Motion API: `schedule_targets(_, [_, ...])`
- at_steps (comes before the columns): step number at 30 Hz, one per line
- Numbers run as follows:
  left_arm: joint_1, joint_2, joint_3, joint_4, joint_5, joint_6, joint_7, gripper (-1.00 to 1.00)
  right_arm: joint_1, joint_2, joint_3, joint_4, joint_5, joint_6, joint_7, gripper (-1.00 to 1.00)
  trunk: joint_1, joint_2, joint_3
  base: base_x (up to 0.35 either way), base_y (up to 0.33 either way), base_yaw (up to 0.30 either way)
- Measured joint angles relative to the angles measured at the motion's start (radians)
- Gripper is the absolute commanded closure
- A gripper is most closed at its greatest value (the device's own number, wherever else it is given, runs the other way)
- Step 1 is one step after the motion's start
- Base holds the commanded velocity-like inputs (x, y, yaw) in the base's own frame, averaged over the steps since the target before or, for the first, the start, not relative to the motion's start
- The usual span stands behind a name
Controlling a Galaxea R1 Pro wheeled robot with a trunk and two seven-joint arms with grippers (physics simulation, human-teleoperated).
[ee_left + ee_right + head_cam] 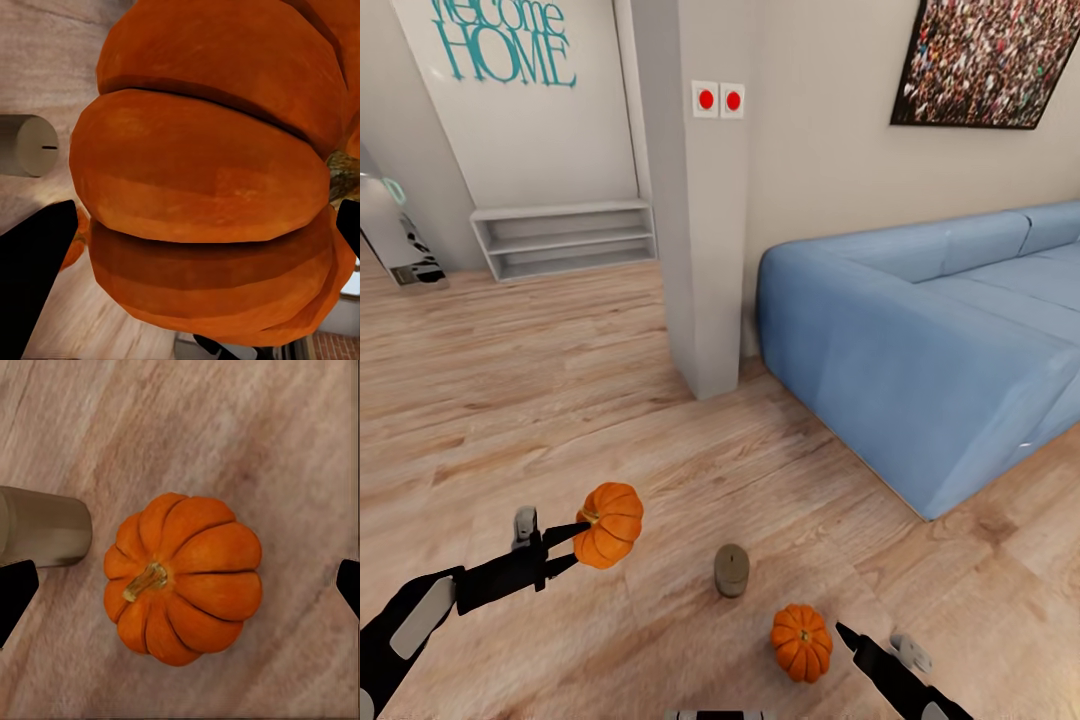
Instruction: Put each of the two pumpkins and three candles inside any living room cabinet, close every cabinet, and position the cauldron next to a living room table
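Two orange pumpkins are in play. One pumpkin [609, 524] is clamped in the left gripper [573, 540], lifted above the wooden floor [510, 400]. A second pumpkin [801, 642] sits on the floor just beside a tan candle [731, 570]. The right gripper [844, 632] hovers over it, jaws spread wide. Best approach: centre both fingers across the ribs before closing.
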Motion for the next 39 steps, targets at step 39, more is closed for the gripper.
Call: schedule_targets(39, [0.0, -0.001, 0.0, 0.0, -0.006, 0.001, 0.001, 1.0, 0.0, 0.002, 0.001, -0.003, 0.004, -0.003, 0.009, -1.0, 0.007, -0.004, -0.058, 0.041, 0.012, 0.0])
